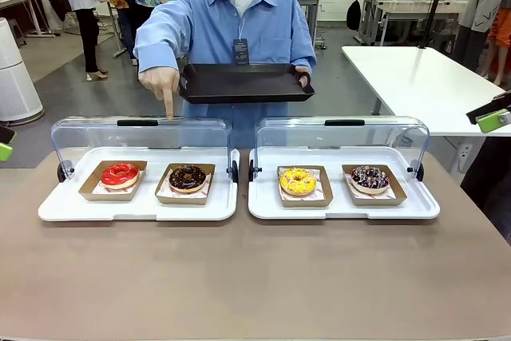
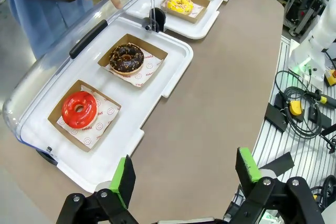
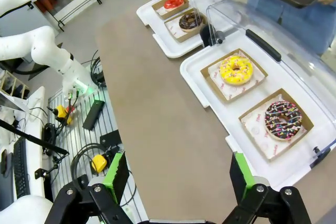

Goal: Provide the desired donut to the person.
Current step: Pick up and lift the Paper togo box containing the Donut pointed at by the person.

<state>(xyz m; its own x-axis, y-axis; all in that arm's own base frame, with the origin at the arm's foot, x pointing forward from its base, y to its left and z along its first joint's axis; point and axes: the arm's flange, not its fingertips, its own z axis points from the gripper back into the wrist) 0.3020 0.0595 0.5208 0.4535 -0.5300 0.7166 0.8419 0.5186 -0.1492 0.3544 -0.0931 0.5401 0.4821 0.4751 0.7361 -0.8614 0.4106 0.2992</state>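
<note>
Left gripper (image 2: pixel 185 170): jaws spread wide, nothing between them, above the table (image 2: pixel 210 103). Right gripper (image 3: pixel 177 170): likewise spread and empty.

Person (image 1: pixel 231 21) holds a black tray (image 1: pixel 243 84) in one hand. The pointing hand (image 1: pixel 162 84) aims its index finger down at the clear lid (image 1: pixel 136 129) of the left display case (image 1: pixel 136 207). The finger is nearest the chocolate donut (image 1: pixel 187 177), which sits in its cardboard tray beside the red donut (image 1: pixel 120 174).

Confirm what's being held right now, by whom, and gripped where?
Both open and empty: left gripper, right gripper. The person's hand holds the black tray by one end.
</note>
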